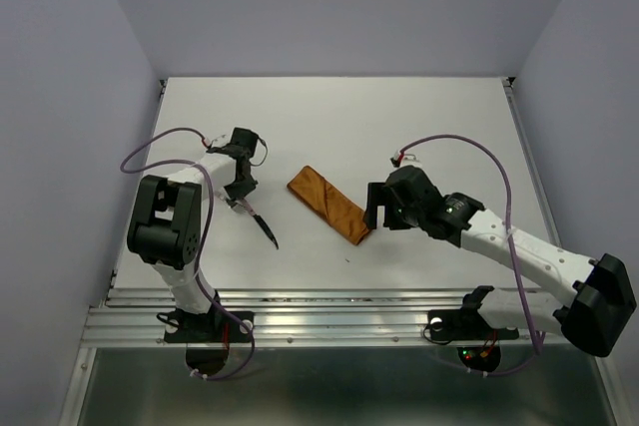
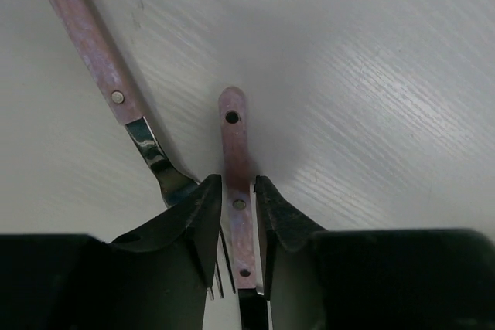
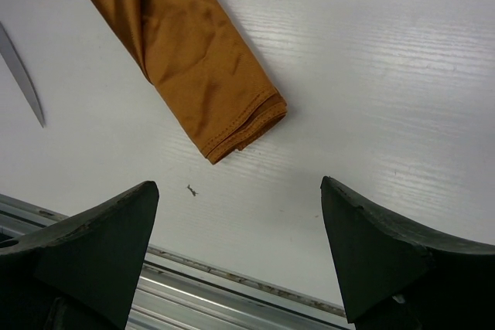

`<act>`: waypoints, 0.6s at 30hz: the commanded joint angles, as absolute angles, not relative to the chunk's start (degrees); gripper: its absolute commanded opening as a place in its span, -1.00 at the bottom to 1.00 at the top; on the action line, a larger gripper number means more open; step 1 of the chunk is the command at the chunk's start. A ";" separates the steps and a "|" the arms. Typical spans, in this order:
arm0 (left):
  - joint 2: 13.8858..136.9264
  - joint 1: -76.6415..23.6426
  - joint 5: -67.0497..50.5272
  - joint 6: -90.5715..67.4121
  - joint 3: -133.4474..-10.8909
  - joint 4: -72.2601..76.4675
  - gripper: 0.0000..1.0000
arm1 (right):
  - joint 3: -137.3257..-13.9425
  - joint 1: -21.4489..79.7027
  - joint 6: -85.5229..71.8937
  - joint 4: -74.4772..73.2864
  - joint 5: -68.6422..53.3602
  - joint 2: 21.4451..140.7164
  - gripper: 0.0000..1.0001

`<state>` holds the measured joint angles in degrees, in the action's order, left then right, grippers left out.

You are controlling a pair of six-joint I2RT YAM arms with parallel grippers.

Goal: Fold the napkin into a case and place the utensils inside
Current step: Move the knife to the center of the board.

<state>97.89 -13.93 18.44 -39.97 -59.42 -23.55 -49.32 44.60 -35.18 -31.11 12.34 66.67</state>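
Rust-orange cloth, the case [image 1: 328, 204] lies slantwise in the middle of the table [image 1: 419, 127], well apart from every edge, its near end showing only stacked hems. My right claw [image 3: 238, 185] hovers just short of that end, fingers spread wide, holding nothing. Well apart on the left, my left claw [image 2: 236, 181] pinches one riveted handle [image 2: 234, 144] among the utensils [image 1: 262, 224]; a fork [image 2: 116, 90] lies alongside.

The end effector [image 3: 238, 185], spread wide, hovers near one end of the case [image 3: 193, 59].
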 commanded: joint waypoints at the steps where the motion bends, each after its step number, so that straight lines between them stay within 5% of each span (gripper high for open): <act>1: 99.57 -14.50 19.08 -42.53 -60.38 -21.62 -0.44 | -49.13 44.56 -35.15 -31.29 12.92 64.78 0.82; 18: 94.49 -31.36 13.19 -62.03 -52.04 -18.89 -0.38 | -50.36 44.56 -32.96 -32.52 11.69 64.77 0.82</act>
